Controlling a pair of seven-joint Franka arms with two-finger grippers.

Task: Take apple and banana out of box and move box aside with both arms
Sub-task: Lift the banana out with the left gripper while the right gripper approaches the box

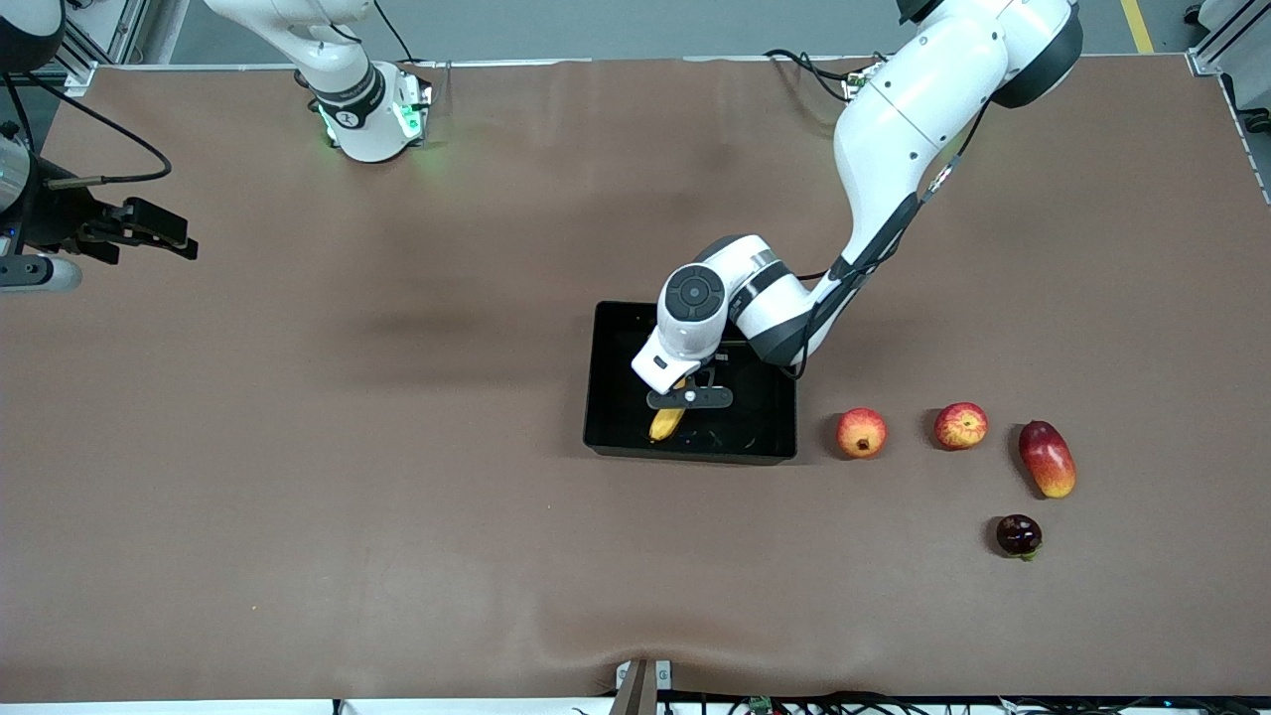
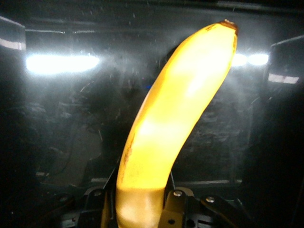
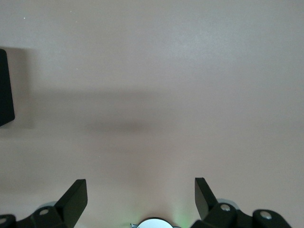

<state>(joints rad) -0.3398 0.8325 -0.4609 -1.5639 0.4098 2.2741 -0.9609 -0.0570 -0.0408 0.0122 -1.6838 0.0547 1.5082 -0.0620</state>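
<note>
The black box (image 1: 608, 377) lies mid-table. My left gripper (image 1: 688, 398) is down inside it, shut on the yellow banana (image 1: 666, 424), whose free end points toward the box's wall nearer the camera. In the left wrist view the banana (image 2: 180, 109) runs out from between the left gripper (image 2: 137, 202) over the box's glossy floor (image 2: 61, 142). The apple (image 1: 960, 425), red streaked with yellow, sits on the table toward the left arm's end. My right gripper (image 1: 182, 238) waits open and empty above the table's edge at the right arm's end; its view shows the gripper (image 3: 141, 190) over bare mat.
A second round red-yellow fruit (image 1: 861, 432) sits between the box and the apple. A red-yellow mango (image 1: 1047, 458) and a dark round fruit (image 1: 1018, 535) lie nearer the left arm's end. A black corner (image 3: 4, 90) shows in the right wrist view.
</note>
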